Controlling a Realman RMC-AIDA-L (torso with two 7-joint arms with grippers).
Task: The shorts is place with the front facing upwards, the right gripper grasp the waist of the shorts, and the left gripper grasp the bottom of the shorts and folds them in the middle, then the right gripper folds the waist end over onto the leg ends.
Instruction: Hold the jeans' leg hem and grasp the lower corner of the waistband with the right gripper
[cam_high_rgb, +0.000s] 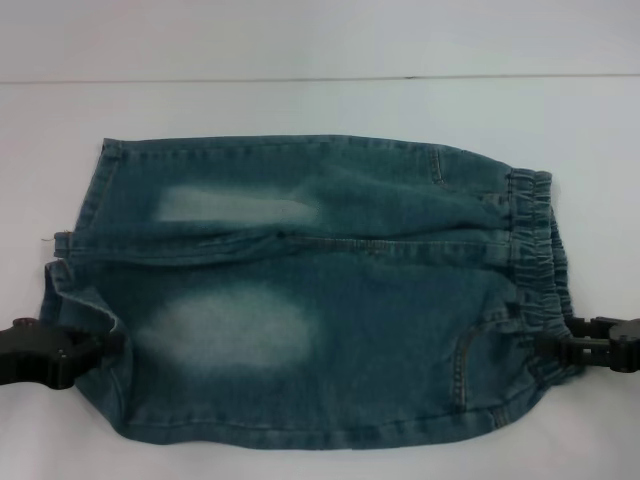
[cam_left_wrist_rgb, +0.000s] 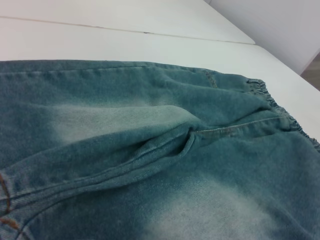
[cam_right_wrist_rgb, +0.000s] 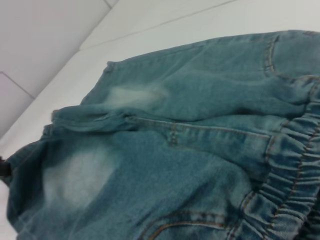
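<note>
The worktop is white and carries the shorts, which lie flat and sideways between the two claws, far bigger than either. Waist is the ruched end by the right claw; bottom, i.e. the two leg hems, is the end by the left claw. The centre seam runs roughly from one claw's side to the other's. Pale faded patches sit nearer the left claw, w/ a pocket seam close to the right one.

Right claw: at the waistband's near corner, touching the fabric; can't tell if it's closed on the waist, as the tips are partly buried in the gathers. Left claw: at the near leg hem, tip tucked against or under the denim; it's clamped on the hem.

Step in hand, as I judge it: getting both ends gripped at the near edge, ready to fold the near half over the far half along the centre seam. To do it well:
- confirm the right claw has the waist before lifting, else that end will drag.
- lift both ends together, same height, keeping the denim taut between the claws so it doesn't sag.
- carry away from the robot, parallel, and lay the near edge onto the far edge so the hems and waistband line up.
- denim is stiff, so the crease may need a low, flat lay-down.
</note>
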